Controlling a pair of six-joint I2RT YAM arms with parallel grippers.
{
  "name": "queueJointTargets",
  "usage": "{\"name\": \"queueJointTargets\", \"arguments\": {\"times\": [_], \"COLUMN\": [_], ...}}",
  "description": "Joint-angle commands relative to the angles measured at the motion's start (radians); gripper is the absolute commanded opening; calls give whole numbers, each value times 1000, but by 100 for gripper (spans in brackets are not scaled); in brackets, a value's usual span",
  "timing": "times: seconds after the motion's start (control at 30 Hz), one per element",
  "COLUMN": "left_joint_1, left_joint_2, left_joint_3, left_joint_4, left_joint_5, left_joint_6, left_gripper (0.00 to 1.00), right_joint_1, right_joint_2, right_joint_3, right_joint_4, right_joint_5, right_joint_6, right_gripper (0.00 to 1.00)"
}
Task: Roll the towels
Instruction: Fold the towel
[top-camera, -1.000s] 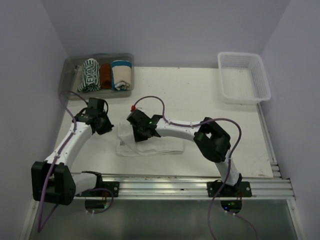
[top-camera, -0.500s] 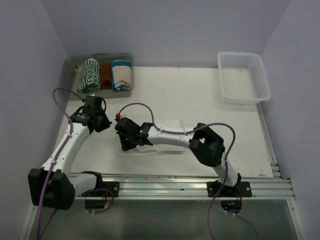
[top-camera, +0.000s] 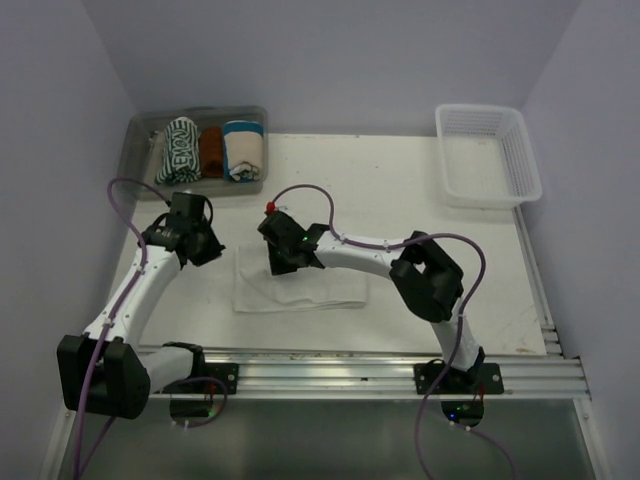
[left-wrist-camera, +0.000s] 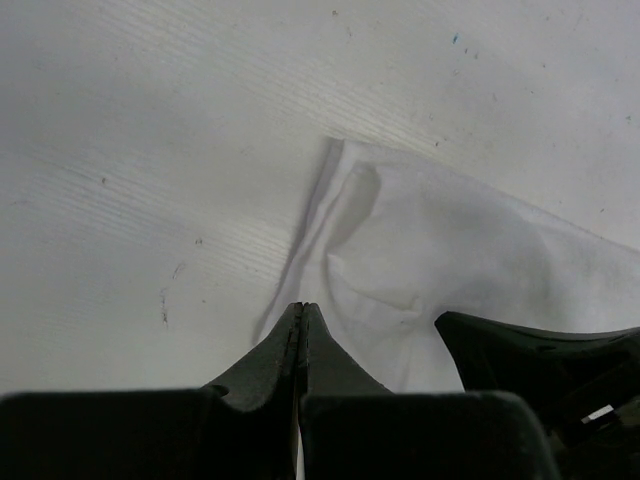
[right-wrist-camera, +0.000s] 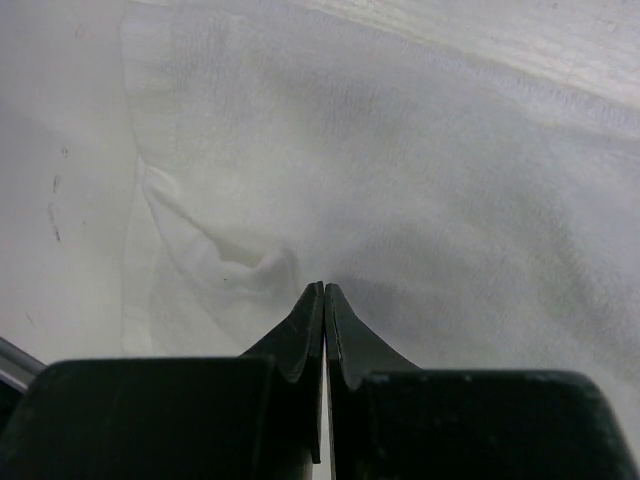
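At the far left corner of the table (top-camera: 400, 190) sits a clear bin (top-camera: 138, 130). Inside it, side by side, lie a rolled green-and-white striped towel (top-camera: 178, 150), a rust-brown towel (top-camera: 211, 150) and a cream towel with a teal band (top-camera: 243, 150).

Nearer and a little to the right, the left end effector (top-camera: 205, 248) hangs over the bare table just beside the left edge of the white towel (top-camera: 300, 290). In the left wrist view its fingers are pressed together with nothing between them (left-wrist-camera: 302, 310), and the tips point at the towel's (left-wrist-camera: 450, 260) left edge. They do not touch the cloth.

The white towel lies flat in front of the arms, between the two bases, unrolled. A small ridge of cloth stands up close to its left side.

The right end effector (top-camera: 280, 262) is over the far left part of this towel. In the right wrist view its fingers are also pressed together and pinch nothing (right-wrist-camera: 325, 290); the little raised fold sits just ahead and to the left of the tips, on the towel (right-wrist-camera: 420, 170).

At the far right corner stands a white basket (top-camera: 520, 150).
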Motion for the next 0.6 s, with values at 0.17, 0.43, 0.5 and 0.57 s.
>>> {"name": "queueJointTargets", "arguments": {"times": [0.17,0.43,0.5,0.57], "left_joint_1": [8,8,9,14], "left_joint_2": [1,15,21,24], "left_joint_3": [-15,-4,5,10], "left_joint_4": [15,17,6,0], "left_joint_5": [0,-17,-31,-40], "left_joint_6": [-1,2,4,4], "left_gripper": [0,0,0,0], "right_joint_1": [30,84,109,125], "right_joint_2": [74,41,40,41], "right_joint_3": [77,76,94,107], "right_joint_4": [-20,37,34,32], "right_joint_5": [-50,-169,-173,-177], "right_joint_6": [-10,-16,-19,-21], "right_gripper": [0,0,0,0]}}
